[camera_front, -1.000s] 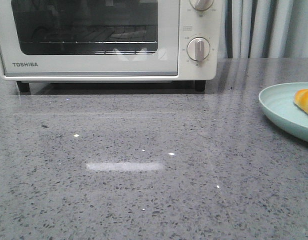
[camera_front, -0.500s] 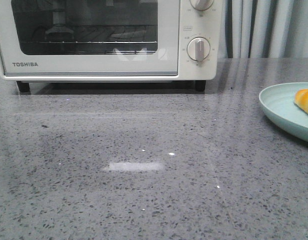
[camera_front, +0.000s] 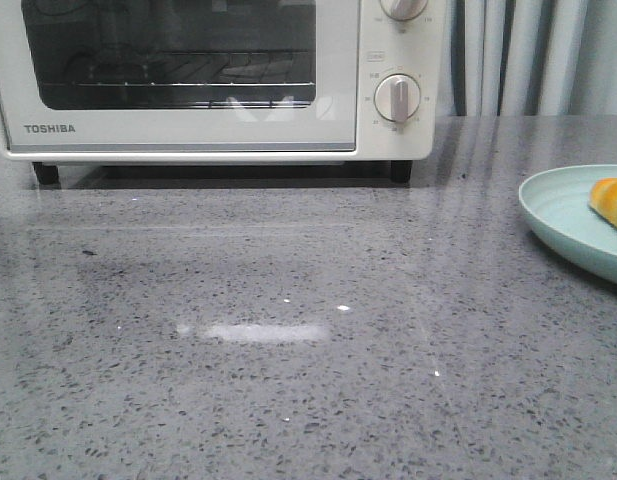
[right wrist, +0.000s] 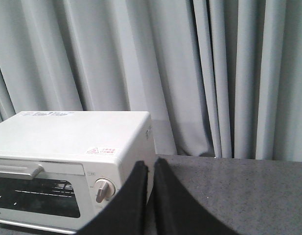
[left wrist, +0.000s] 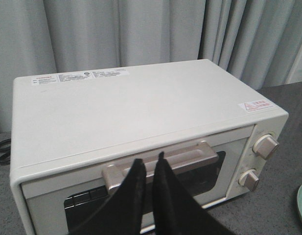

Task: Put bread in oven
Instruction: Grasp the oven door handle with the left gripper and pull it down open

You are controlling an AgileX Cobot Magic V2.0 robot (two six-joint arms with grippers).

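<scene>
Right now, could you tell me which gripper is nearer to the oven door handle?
Left. The left gripper hovers just in front of the oven handle; the right gripper hangs off beyond the oven's dial side.

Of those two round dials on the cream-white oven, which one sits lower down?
The lower round dial, fully visible with its pointer upright, on the cream-white toaster oven. The upper round dial is cut off by the front view's top edge.

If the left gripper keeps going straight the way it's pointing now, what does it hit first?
Most likely the door handle of the oven. In the left wrist view the left gripper, fingers nearly together, lines up with the middle of that handle on the closed door. How much gap remains is unclear.
</scene>
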